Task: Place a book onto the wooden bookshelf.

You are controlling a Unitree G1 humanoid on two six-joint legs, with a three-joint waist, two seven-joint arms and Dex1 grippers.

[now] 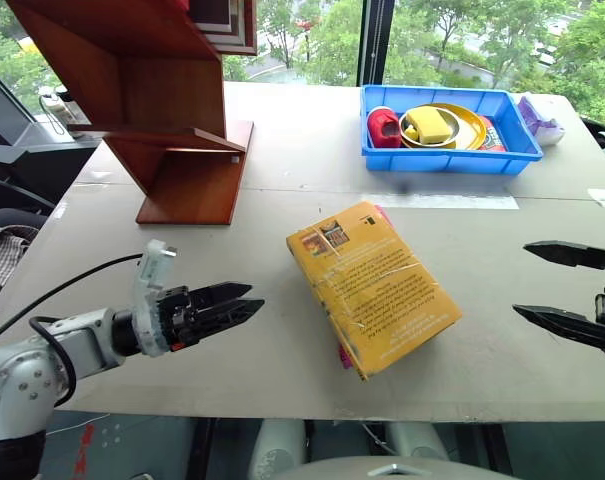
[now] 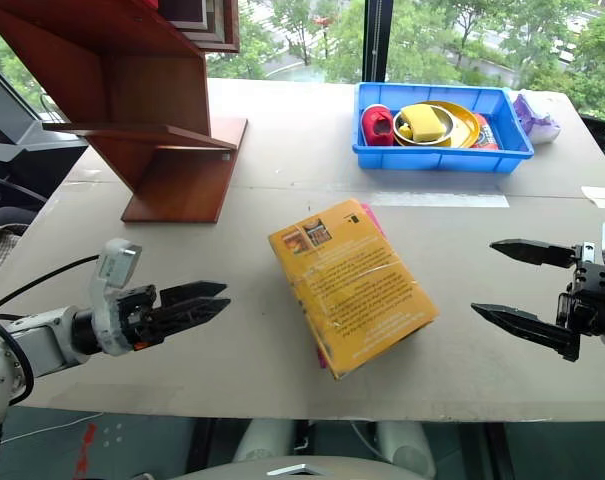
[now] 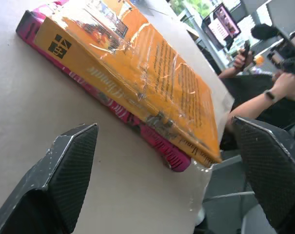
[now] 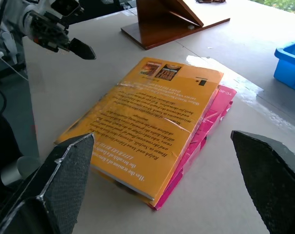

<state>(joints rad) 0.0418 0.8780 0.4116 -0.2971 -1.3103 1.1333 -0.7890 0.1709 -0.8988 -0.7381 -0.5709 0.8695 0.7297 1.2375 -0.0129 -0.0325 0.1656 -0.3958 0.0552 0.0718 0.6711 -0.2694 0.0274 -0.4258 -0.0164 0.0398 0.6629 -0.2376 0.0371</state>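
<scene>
Centrally on the tabletop [image 1: 282,160] we see the book [image 1: 374,285] (atop a pink book [image 4: 208,129]); both pincers, left [image 1: 244,305] and right [image 2: 504,282], gape empty. Upper right, a blue tray [image 1: 447,158] holds yellow dishes [image 1: 434,126].

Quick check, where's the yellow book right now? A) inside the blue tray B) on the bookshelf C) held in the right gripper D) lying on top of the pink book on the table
D: the yellow book lies flat on the pink book, whose edge shows beneath it, on the table; the wooden bookshelf stands apart and both grippers are open and clear of it.
</scene>
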